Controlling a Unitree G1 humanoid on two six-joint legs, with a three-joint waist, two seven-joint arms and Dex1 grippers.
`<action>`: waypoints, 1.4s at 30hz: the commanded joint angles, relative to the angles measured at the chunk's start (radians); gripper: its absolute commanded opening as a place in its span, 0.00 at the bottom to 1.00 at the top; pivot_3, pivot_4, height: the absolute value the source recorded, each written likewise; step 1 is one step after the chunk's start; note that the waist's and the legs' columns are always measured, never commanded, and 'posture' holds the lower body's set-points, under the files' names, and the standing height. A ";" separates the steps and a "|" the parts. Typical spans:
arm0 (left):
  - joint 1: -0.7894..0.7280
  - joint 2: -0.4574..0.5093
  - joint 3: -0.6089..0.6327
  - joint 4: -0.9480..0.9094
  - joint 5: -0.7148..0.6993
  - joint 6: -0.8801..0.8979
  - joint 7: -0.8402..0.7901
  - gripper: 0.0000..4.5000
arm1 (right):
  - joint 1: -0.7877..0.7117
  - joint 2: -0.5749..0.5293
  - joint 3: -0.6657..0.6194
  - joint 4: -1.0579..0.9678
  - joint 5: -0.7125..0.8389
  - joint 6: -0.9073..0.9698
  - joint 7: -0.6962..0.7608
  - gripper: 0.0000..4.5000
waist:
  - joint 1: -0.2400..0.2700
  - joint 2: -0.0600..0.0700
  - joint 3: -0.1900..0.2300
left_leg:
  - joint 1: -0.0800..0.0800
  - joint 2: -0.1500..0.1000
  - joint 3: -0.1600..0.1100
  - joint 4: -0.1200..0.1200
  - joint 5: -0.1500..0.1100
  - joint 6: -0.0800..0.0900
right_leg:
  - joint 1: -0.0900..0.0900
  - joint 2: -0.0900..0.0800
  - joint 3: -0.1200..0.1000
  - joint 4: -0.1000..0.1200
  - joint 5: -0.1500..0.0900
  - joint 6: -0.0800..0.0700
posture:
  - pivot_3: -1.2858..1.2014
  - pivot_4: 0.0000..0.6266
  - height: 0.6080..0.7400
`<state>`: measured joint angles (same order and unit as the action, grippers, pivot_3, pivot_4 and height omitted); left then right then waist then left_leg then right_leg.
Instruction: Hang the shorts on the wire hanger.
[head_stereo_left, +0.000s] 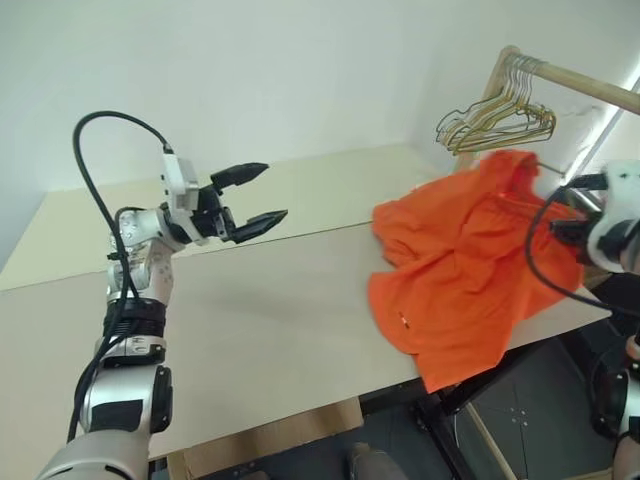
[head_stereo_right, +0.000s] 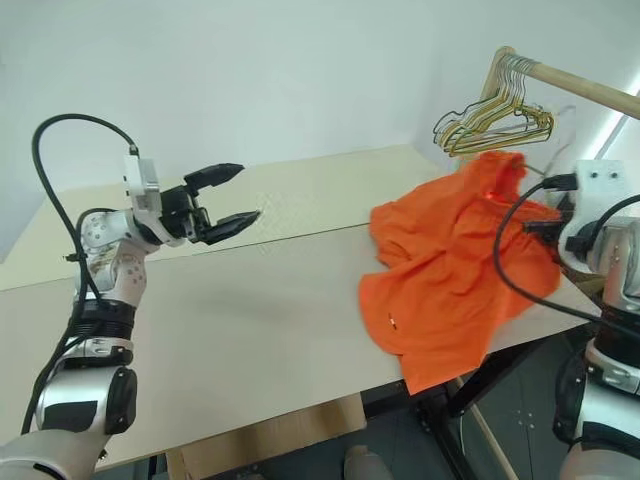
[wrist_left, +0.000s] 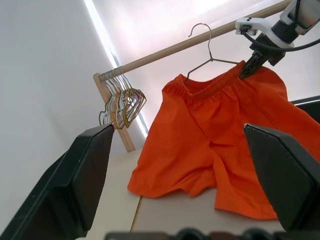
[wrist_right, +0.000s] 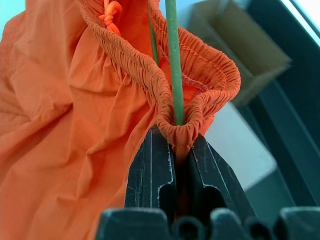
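Right gripper (wrist_right: 175, 150): fingers clenched on the gathered waistband of the shorts (head_stereo_left: 460, 265) together with the green wire of the wire hanger (wrist_left: 207, 55). Shorts hang from that grip at the desk's (head_stereo_left: 260, 310) right end, the lower part draped over the desk edge. Left gripper (head_stereo_left: 255, 200): fingers released and spread wide, holding nothing, above the desk, well apart from the shorts. A bunch of hangers (head_stereo_left: 495, 120) hangs on the wooden rail (head_stereo_left: 580, 85) behind.

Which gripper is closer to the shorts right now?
Right. The right gripper is pinched on the shorts' waistband; the left gripper hangs open over the table, well apart from them.
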<state>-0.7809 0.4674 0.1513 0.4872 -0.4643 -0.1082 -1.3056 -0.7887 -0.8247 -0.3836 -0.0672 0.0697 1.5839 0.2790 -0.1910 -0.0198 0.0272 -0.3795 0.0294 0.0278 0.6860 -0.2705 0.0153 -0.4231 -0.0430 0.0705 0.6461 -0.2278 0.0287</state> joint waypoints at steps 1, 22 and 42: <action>-0.011 -0.011 -0.008 -0.048 -0.003 -0.009 0.010 1.00 | -0.084 0.015 -0.057 0.077 -0.088 -0.036 -0.137 0.01 | -0.006 0.001 0.000 | 0.000 0.000 0.000 0.000 0.000 0.000 | 0.000 0.000 0.000 0.000 0.000 0.000 | 0.43 0.00 1.00; 0.079 -0.004 -0.022 -0.152 -0.001 0.033 0.039 1.00 | -0.446 -0.010 -0.244 0.798 -0.068 -0.524 -0.433 0.01 | -0.046 0.009 0.000 | 0.008 -0.002 0.003 -0.007 0.000 0.000 | 0.003 0.000 0.010 -0.002 0.000 0.002 | 0.45 0.00 1.00; 0.149 -0.015 0.003 -0.262 -0.125 0.092 0.003 1.00 | -0.512 -0.090 -0.258 1.275 0.107 -0.786 -0.517 0.01 | -0.045 0.009 0.001 | 0.010 -0.003 0.014 -0.011 -0.001 0.002 | 0.007 0.000 0.024 -0.006 -0.002 0.010 | 0.46 0.00 1.00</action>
<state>-0.6252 0.4462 0.1334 0.2643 -0.5564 -0.0197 -1.3007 -1.2899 -0.9044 -0.6381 1.1961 0.1507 0.8067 -0.2269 -0.2355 -0.0110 0.0282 -0.3688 0.0261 0.0420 0.6748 -0.2716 0.0176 -0.4158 -0.0427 0.0941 0.6402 -0.2304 0.0393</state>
